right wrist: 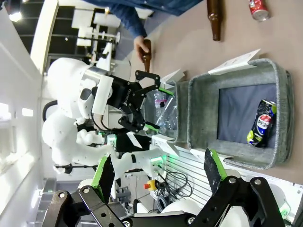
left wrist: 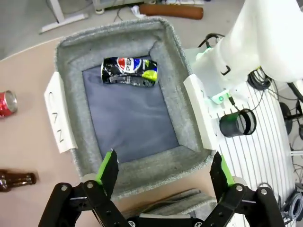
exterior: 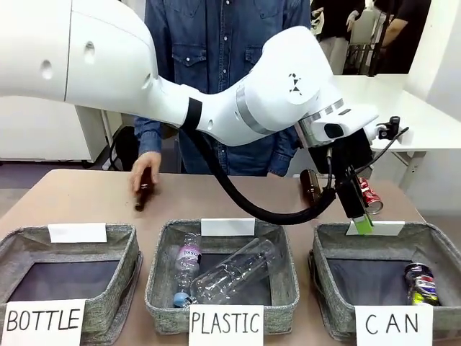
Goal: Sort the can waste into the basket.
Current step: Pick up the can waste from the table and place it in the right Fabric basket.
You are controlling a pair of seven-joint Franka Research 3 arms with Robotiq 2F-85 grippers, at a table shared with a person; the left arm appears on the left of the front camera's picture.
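Done: black Pepsi can [left wrist: 129, 71] lying on its side on the dark floor of the CAN basket [left wrist: 113, 33], close against one wall.
Left to do: dented red can [exterior: 369, 194] out on the bench [exterior: 86, 194], just beyond the basket's far rim.
Progress: about halfway, judging by one can in and one out.
Left arm: reaching across the middle, left pincer [left wrist: 163, 165] pointing down above the basket, spread wide, pinching nothing.
Right arm: right pincer [right wrist: 158, 172] spread and empty, held back from the basket.
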